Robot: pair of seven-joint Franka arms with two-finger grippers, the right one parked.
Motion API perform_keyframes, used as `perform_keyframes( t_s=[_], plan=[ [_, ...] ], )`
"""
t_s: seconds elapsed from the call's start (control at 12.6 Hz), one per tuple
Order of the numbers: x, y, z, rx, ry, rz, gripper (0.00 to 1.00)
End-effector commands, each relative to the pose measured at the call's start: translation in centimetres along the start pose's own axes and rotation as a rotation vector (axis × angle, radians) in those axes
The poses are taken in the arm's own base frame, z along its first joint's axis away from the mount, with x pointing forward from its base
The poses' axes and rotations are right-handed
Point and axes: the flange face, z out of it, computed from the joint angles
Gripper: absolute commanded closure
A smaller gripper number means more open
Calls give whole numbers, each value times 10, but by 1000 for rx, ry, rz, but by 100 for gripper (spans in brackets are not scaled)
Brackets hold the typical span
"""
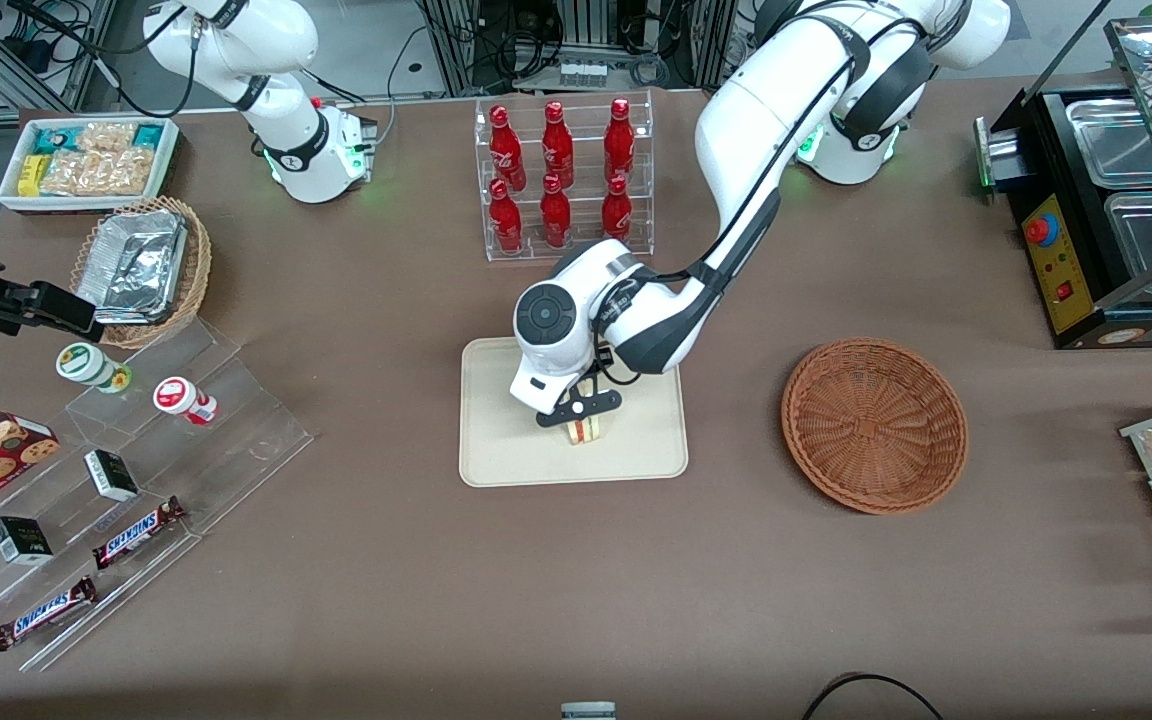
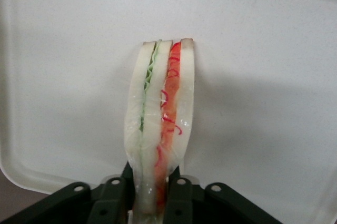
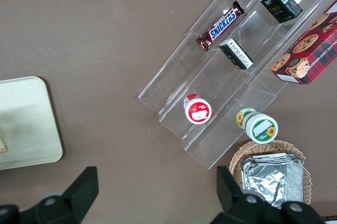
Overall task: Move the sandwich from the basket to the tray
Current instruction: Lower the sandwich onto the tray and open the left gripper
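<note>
Pinching sandwich (image 2: 160, 124), claw (image 1: 581, 412) over tray (image 1: 496, 440)

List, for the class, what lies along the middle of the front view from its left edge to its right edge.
Foil containers in a tan wicker basket → tray → gripper shut on the sandwich over the tray → empty basket → black food warmer.

The sandwich (image 2: 160, 124) runs off the picture's edge between the claw (image 2: 156, 195) fingers. In the front view, the arm hides much of the tray (image 1: 496, 440).
</note>
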Motion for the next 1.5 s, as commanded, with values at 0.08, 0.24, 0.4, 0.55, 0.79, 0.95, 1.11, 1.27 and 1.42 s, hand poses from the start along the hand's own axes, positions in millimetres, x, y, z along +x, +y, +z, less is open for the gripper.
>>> perform_keyframes(
  t_s=[0.08, 0.24, 0.4, 0.55, 0.79, 0.95, 1.11, 1.27, 1.42],
  plan=[
    [2, 6, -8, 0, 59, -8, 0],
    [2, 5, -22, -7, 66, -8, 0],
    [1, 1, -52, -23, 71, -5, 0],
    [2, -7, -80, -31, 75, -7, 0],
    [6, -22, -120, -36, 89, 53, 0],
    [17, -37, -142, -54, 70, 81, 0],
    [35, -61, -167, -72, 51, 171, 0],
    [51, -90, -193, -60, 46, 205, 0],
    [72, -129, -205, -33, 24, 268, 0]
  ],
)
